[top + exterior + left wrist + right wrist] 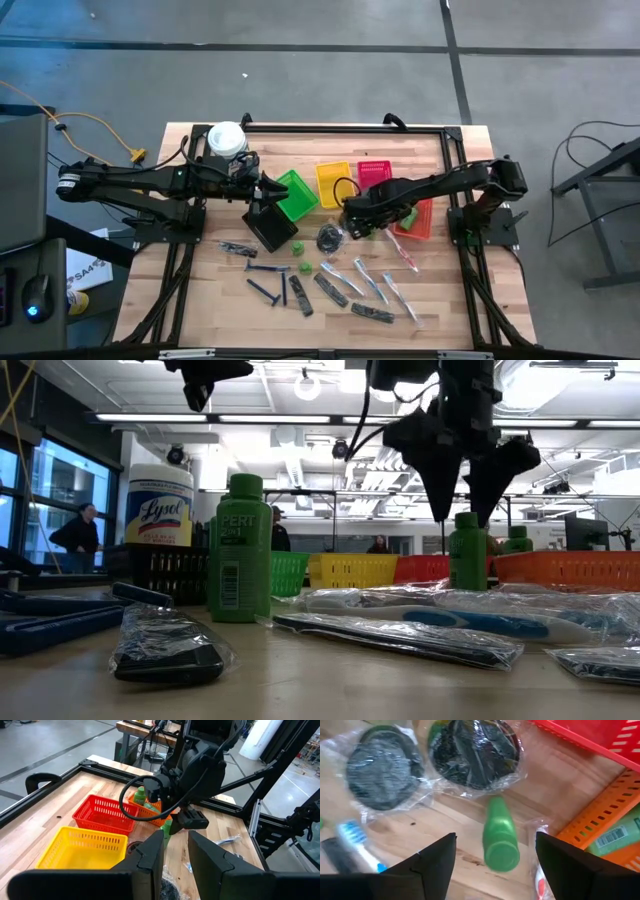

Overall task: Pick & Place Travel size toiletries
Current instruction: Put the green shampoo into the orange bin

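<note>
The toiletries lie scattered on the near half of the wooden table: green bottles, dark blue razors, dark grey strips and clear packets. One small green bottle stands upright on the wood beside the orange basket. My right gripper hovers open above it, one finger on either side and not touching; the low view shows its fingertips above the cap. Two clear-bagged dark round pieces lie just beyond. My left gripper is open and held high near the green basket.
Green, yellow, red and orange baskets sit in a row mid-table, and a black basket stands below my left arm. The orange basket holds a green bottle. A white tub stands at the far left. People are in the room behind.
</note>
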Available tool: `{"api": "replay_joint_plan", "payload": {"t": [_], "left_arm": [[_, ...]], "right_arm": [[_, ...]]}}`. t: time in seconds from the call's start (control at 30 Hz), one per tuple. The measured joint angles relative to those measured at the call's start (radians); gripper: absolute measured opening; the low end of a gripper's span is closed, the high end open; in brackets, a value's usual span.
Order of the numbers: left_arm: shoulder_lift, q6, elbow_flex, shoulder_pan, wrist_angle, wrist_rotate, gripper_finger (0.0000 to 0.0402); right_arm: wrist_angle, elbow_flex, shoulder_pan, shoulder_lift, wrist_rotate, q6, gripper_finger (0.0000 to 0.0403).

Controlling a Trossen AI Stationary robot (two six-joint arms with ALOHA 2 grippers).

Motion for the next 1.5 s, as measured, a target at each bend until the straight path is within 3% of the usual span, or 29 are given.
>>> {"api": "replay_joint_plan", "payload": {"t": [0.4,0.87,1.17,1.5], "left_arm": [[0.0,0.0,0.0,0.0,-0.001,0.0,0.0086],[0.0,0.0,0.0,0.0,-0.003,0.0,0.0086],[0.0,0.0,0.0,0.0,-0.006,0.0,0.0086],[0.0,0.002,0.0,0.0,-0.007,0.0,0.0086]], "right_arm": [[-0.01,-0.001,0.0,0.078,-0.024,-0.024,0.0248],[-0.039,-0.001,0.0,0.068,-0.054,-0.037,0.0087],[-0.182,0.001,0.0,-0.103,-0.035,0.017,0.0084],[-0.505,0.0,0.0,-0.315,0.005,0.194,0.0087]]}}
